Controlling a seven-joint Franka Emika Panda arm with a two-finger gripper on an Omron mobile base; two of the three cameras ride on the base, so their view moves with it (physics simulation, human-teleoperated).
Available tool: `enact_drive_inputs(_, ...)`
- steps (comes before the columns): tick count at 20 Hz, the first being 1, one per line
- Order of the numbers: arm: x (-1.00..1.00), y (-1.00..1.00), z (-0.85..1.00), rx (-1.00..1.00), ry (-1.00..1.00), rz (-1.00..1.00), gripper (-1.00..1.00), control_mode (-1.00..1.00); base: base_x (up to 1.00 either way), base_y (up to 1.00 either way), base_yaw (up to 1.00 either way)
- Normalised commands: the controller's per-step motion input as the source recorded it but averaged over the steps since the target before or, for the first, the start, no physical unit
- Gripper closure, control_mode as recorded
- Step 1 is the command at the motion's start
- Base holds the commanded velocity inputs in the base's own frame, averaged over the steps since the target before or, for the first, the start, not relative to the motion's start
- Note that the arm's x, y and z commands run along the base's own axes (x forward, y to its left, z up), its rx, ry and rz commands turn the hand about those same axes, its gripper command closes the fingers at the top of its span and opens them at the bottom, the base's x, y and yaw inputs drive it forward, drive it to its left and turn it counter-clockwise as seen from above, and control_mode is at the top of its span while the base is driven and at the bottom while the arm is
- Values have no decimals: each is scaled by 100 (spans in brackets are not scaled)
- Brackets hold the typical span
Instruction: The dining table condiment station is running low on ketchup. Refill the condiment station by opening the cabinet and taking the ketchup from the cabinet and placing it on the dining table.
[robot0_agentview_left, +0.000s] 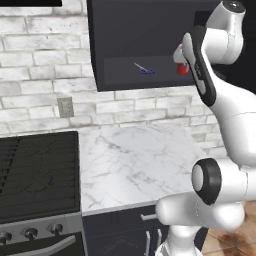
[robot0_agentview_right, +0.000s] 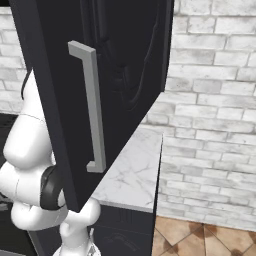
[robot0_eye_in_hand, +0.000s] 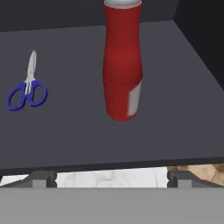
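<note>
So the gripper (robot0_eye_in_hand: 111, 178) sits right at the front lip of the shelf, jaws spread as wide as they go and holding nothing. Just past them stands the ketchup (robot0_eye_in_hand: 123, 61), upright on the dark shelf inside the cabinet (robot0_agentview_left: 135, 40), whose door (robot0_agentview_right: 120, 75) hangs swung open. I count one bottle in there, and one pair of blue-handled scissors (robot0_eye_in_hand: 27, 90) lying flat off to its side, well apart from it.

My guess is the bottle is light, smooth plastic, a bit squeezable and kinda slippery, and tall enough to tip if nudged. I'd grab it around the fatter lower body, near the white label, not the narrower waist or cap. The marble counter (robot0_agentview_left: 135, 165) sits below the cabinet, next to one stove (robot0_agentview_left: 37, 172).
</note>
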Motion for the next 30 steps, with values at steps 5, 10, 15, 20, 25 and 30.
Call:
enact_drive_inputs(5,30,-3,-12,0,0,0,-100,-100,0,0,0)
enact_drive_inputs(10,28,-1,-9,0,0,0,-100,-100,0,0,0)
enact_drive_inputs(15,27,-2,-5,0,0,0,-100,-100,0,0,0)
enact_drive_inputs(20,21,-6,-4,0,-1,0,-100,-100,0,0,0)
enact_drive_inputs(25,15,-10,-5,0,-3,0,-100,-100,0,0,0)
enact_drive_inputs(30,14,-6,-3,0,-6,0,-100,-100,0,0,0)
